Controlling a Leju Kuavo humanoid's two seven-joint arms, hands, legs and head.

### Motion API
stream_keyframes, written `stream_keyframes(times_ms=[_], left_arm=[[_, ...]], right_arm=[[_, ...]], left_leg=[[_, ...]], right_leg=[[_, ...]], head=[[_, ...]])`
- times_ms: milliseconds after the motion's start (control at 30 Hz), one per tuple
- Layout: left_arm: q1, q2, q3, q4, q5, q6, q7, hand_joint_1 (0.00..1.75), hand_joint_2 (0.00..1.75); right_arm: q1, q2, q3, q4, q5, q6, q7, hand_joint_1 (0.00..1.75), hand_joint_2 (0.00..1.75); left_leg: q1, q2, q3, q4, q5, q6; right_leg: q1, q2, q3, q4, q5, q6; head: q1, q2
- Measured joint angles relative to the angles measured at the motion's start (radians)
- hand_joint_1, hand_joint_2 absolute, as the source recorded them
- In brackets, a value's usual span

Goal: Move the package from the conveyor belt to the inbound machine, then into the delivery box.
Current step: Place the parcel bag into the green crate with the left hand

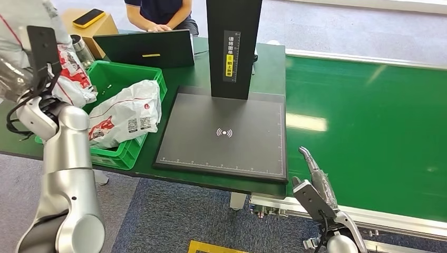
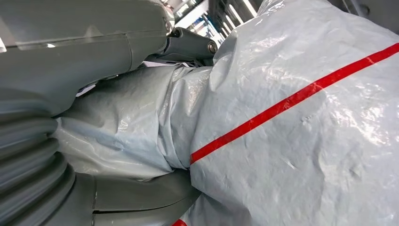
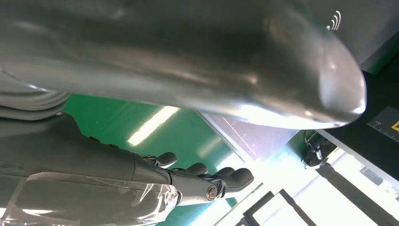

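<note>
1. Head view first: the left hand [image 1: 50, 79] is raised at the far left of the table with a grey-white package [image 1: 74, 79] bunched in it, red print showing. It hangs just above the far-left end of the green delivery box [image 1: 150, 74], so the box lies below and a little to the robot's right of the held bag.

2. A second package [image 1: 126, 113] already lies in the box, slumped against its right wall and taking up the right half. The free room looks to be on the left side, nearly under the hand.

3. Left wrist view: the thick grey thumb [image 2: 66, 61] and the fingers [image 2: 141, 197] are wrapped tight around a gathered neck of the bag, and the fuller part with its red stripe [image 2: 291, 101] swells out beyond them. The grip is narrow and full of plastic.

4. I cannot tell the bag's long axis for sure; it seems to droop down from the grip.

5. The right hand [image 1: 315, 184] sits low at the near edge of the conveyor belt [image 1: 369, 121], well apart from the box. Right wrist view: its dark fingers [image 3: 221, 179] are loosely extended, apart, holding nothing.

6. The scan pad [image 1: 224, 132] of the inbound machine is bare. My guess is that the left hand does the drop.
</note>
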Motion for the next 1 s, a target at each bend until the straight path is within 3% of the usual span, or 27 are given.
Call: stream_keyframes(times_ms=[167,200,300,333,500,700,933,1000], left_arm=[[-0.055,0.023,-0.018,0.125,-0.04,-0.004,0.075,1.75,1.75],[-0.072,0.031,-0.026,0.159,-0.055,-0.009,0.107,1.54,1.75],[-0.135,0.057,-0.054,0.265,-0.091,-0.044,0.177,0.28,1.75],[-0.154,0.064,-0.064,0.293,-0.1,-0.059,0.19,0.05,1.75],[-0.205,0.094,-0.108,0.389,-0.15,-0.128,0.273,0.0,1.75],[-0.209,0.144,-0.202,0.449,-0.198,-0.148,0.499,0.0,1.75],[-0.206,0.185,-0.339,0.484,-0.203,-0.154,0.529,0.0,1.75],[-0.205,0.192,-0.374,0.491,-0.199,-0.188,0.531,0.0,0.87]], right_arm=[[-0.008,-0.001,0.005,0.001,-0.007,0.002,-0.001,0.0,0.0],[-0.014,-0.002,0.008,0.002,-0.009,0.003,-0.001,0.0,0.0],[-0.042,-0.009,0.023,0.012,-0.016,0.005,-0.003,0.0,0.0],[-0.052,-0.011,0.028,0.016,-0.02,0.006,-0.004,0.0,0.0],[-0.104,-0.018,0.049,0.044,-0.034,0.006,-0.011,0.0,0.0],[-0.157,-0.027,0.078,0.081,-0.043,0.008,-0.008,0.0,0.0],[-0.169,-0.038,0.09,0.098,-0.056,0.0,-0.003,0.0,0.0],[-0.165,-0.04,0.091,0.096,-0.059,0.0,-0.001,0.0,0.0]], left_leg=[[0.0,0.0,-0.001,0.0,0.0,0.0],[0.0,0.0,-0.001,0.0,0.0,0.0],[0.0,0.001,-0.001,0.0,0.0,0.0],[0.0,0.001,-0.001,0.0,0.0,0.0],[0.0,0.001,-0.001,0.0,0.0,0.0],[0.0,0.0,-0.002,0.0,0.0,0.0],[0.0,0.0,-0.002,0.0,0.0,0.0],[0.0,0.0,-0.002,0.0,0.0,0.0]], right_leg=[[0.0,0.0,-0.001,0.0,0.0,0.0],[0.0,0.0,-0.001,0.0,0.0,0.0],[0.0,0.0,-0.002,0.0,0.0,0.0],[0.0,0.0,-0.001,0.0,0.0,0.0],[0.0,0.0,-0.002,0.001,0.0,0.0],[0.0,0.0,-0.002,0.001,0.0,0.0],[0.0,0.0,-0.002,0.001,-0.001,0.0],[0.0,0.0,-0.002,0.001,-0.001,0.0]], head=[[0.0,0.0],[0.0,0.0],[0.0,0.0],[0.0,0.0],[0.0,0.0],[0.0,0.0],[0.0,0.0],[0.0,0.0]])
